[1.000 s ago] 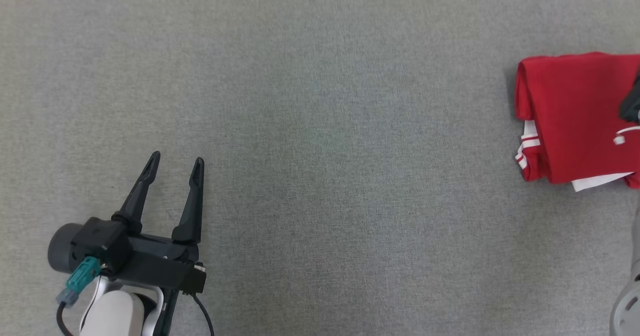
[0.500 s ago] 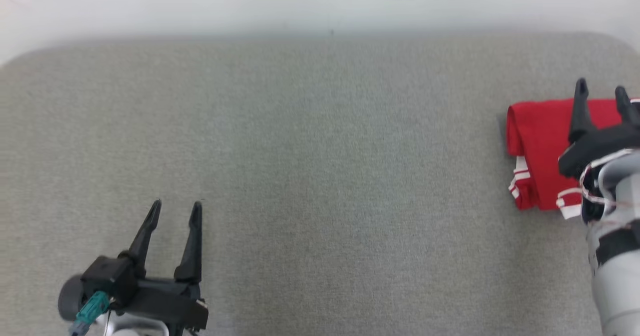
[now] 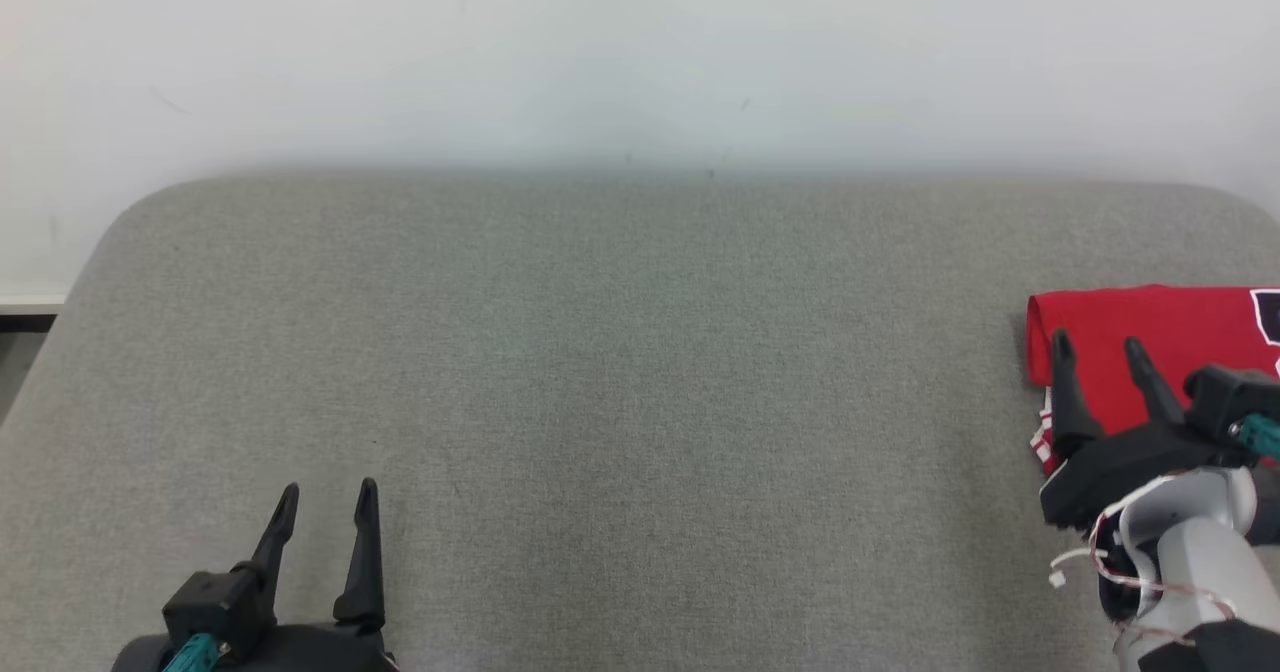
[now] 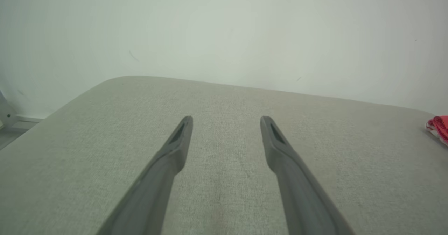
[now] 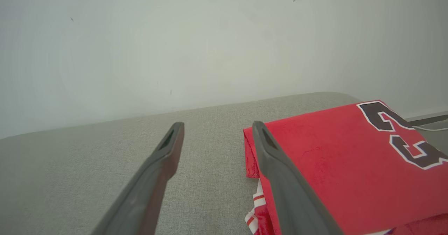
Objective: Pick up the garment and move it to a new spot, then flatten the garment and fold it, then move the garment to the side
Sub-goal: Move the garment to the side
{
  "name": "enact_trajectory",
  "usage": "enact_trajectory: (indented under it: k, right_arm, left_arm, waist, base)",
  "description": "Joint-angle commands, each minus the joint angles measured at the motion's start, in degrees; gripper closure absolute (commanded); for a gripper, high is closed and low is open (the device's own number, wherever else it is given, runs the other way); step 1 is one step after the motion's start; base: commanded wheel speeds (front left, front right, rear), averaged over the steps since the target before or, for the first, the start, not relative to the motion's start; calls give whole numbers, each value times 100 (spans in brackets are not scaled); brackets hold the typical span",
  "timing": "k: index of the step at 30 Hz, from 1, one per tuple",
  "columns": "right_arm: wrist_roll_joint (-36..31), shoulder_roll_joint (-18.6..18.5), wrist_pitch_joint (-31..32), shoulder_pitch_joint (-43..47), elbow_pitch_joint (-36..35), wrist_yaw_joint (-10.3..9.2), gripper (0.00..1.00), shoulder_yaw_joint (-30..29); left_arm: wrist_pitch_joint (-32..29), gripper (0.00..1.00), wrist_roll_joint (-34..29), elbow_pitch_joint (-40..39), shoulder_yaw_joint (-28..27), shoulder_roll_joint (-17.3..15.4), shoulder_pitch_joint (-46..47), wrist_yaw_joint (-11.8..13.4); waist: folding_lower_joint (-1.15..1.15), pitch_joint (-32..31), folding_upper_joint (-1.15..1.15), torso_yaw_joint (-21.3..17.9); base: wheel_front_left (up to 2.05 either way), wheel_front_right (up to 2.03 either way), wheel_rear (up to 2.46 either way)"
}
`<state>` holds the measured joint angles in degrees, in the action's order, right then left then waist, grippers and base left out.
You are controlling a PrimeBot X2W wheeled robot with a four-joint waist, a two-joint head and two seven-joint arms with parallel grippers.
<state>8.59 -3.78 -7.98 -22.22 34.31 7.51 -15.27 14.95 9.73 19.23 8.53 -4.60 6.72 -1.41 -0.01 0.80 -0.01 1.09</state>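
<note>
Grey woven fabric covered a broad padded surface with rounded corners (image 3: 640,352), set against a plain white wall (image 3: 640,52). In the head view, a folded red jersey-type garment with white striped trim (image 3: 1150,342) lay at the surface's right edge, partly cut off by the frame. The left gripper (image 3: 329,489) sat at the near left, its dark fingers spread and holding nothing. The right gripper (image 3: 1096,341) pointed over the garment's left edge toward the wall, its fingers also parted.

In the left wrist view, the left gripper's (image 4: 226,119) fingers stood well apart over bare grey fabric, with a sliver of the garment (image 4: 439,128) at the far right edge.

In the right wrist view, the right gripper (image 5: 217,125) was spread and empty. Its right finger overlapped the garment's (image 5: 332,151) left fold, though contact could not be judged. White-outlined black numerals (image 5: 402,133) showed on the top of the garment.
</note>
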Motion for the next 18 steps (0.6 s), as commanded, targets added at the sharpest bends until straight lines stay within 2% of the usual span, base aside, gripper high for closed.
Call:
enact_trajectory:
  k: [1, 9, 18]
  right_arm:
    - [52, 12, 51, 197, -168, -4, 0, 39]
    - [472, 77, 266, 990, -960, -4, 0, 412]
    - [760, 78, 241, 1616, -1416, -4, 0, 762]
  left_arm:
    - [-28, 0, 115, 70, -42, -7, -50, 29]
    - [-72, 0, 478, 162, -4, 2, -118, -241]
    - [-152, 0, 492, 217, 15, -55, -167, -180]
  waist:
    - [1, -132, 1, 76]
    - [1, -253, 1, 133]
    - [1, -437, 1, 207]
  base:
    - [0, 0, 0]
    - [0, 0, 0]
    - [0, 0, 0]
